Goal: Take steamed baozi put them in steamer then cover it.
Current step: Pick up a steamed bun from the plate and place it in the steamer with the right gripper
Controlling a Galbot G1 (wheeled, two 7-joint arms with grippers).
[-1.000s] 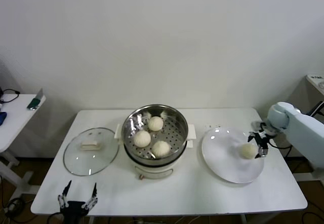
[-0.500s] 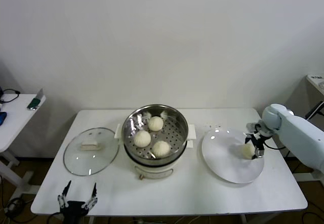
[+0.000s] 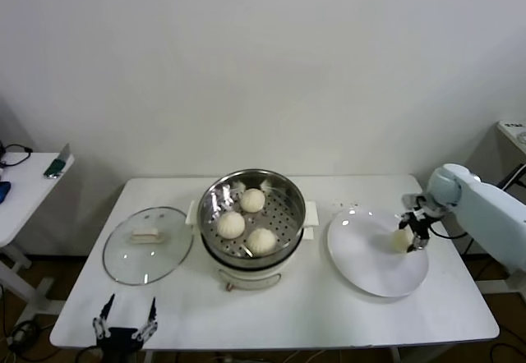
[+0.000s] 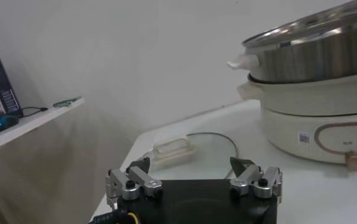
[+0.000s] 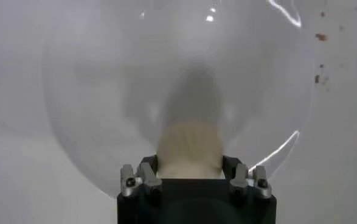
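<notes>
Right gripper (image 3: 413,233) low over far right edge of plate (image 3: 366,273), fingers clamped on last bun (image 3: 402,239), smooth cream dome. Left gripper (image 3: 125,323) parked at near left table (image 3: 329,314) edge, fingers spread wide, empty. Shiny perforated steamer (image 3: 283,195) at centre holds three buns (image 3: 246,221). Glass cover (image 3: 148,244) lies flat left of steamer, off pot.

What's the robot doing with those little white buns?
It is moving buns into the steamer. Three buns already sit in the shiny basket. The right pincer is closed around the last bun on the white plate. The left pincer waits open at the table's near edge. The glass lid lies flat beside the steamer, not on yet.
</notes>
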